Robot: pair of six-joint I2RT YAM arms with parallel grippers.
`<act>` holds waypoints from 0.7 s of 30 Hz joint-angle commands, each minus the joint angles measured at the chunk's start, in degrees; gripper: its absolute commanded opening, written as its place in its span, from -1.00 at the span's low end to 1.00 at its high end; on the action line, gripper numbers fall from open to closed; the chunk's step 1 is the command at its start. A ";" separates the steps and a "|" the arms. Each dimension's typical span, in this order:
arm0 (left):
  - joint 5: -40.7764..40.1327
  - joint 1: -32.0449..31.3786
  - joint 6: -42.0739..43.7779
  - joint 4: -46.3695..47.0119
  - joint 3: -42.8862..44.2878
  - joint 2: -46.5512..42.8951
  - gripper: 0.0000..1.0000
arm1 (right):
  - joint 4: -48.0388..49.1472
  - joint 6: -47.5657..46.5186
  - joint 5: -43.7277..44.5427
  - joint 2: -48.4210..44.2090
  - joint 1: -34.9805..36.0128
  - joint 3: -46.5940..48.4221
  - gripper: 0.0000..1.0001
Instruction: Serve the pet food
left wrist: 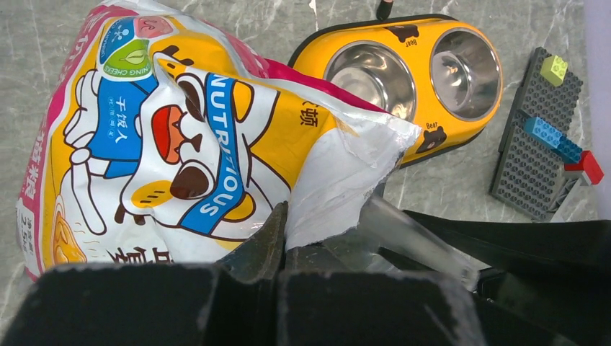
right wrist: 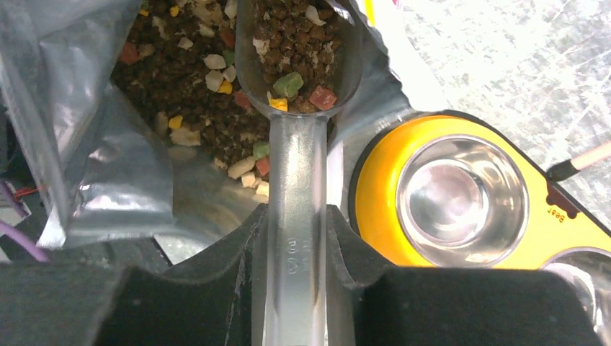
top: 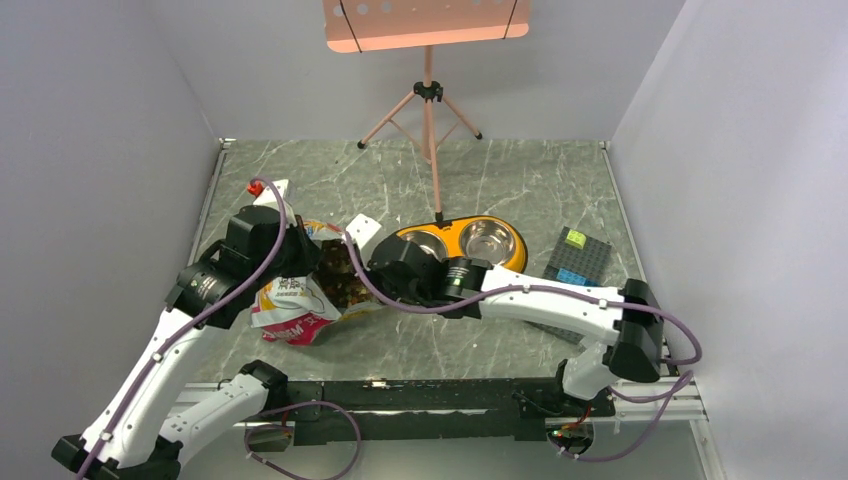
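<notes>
The white-and-yellow cartoon-print bag (top: 292,300) lies on the table with its mouth open toward the feeder; it also fills the left wrist view (left wrist: 180,137). My left gripper (left wrist: 288,231) is shut on the torn top edge of the bag and holds the mouth up. My right gripper (right wrist: 295,231) is shut on the handle of a clear plastic scoop (right wrist: 297,65). The scoop's bowl sits in the bag's mouth, filled with brown kibble (right wrist: 292,36) and some coloured bits. More kibble (right wrist: 173,79) lies inside the bag and shows in the top view (top: 338,275).
The yellow double-bowl feeder (top: 452,232) with two steel bowls stands just right of the bag; its near bowl (right wrist: 452,198) holds nothing. A grey brick baseplate (top: 578,258) with coloured bricks lies further right. A pink tripod stand (top: 428,95) is at the back.
</notes>
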 commanded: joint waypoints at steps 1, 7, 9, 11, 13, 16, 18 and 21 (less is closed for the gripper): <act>1.09 -0.20 1.62 6.68 5.51 -1.16 -1.00 | -0.51 -1.03 0.16 -6.61 -0.01 -1.39 -1.00; -0.47 -0.12 -0.22 6.87 4.80 -0.99 -1.00 | -3.08 -1.63 -0.42 -11.96 0.16 -6.78 -1.00; -0.56 -0.09 -1.18 7.88 4.34 -0.74 -1.00 | -2.57 -1.72 0.04 -13.71 0.18 -8.81 -1.00; -0.83 -0.14 -2.05 8.16 4.55 -0.05 -1.00 | -2.59 -1.58 0.14 -15.04 0.18 -10.09 -1.00; -1.87 -0.09 -3.13 7.48 5.16 0.78 -1.00 | -3.33 -1.31 0.37 -16.25 0.37 -11.37 -1.00; -3.83 -0.02 -4.31 6.19 6.34 2.06 -1.00 | -3.44 -0.93 1.22 -18.93 0.60 -13.74 -1.00; -4.68 0.02 -5.13 5.44 6.95 2.81 -1.00 | -4.35 -1.08 0.97 -19.72 0.60 -13.85 -1.00; -0.28 0.28 -3.97 9.12 6.34 3.74 -1.00 | -4.29 -1.73 -0.26 -19.04 0.58 -13.59 -1.00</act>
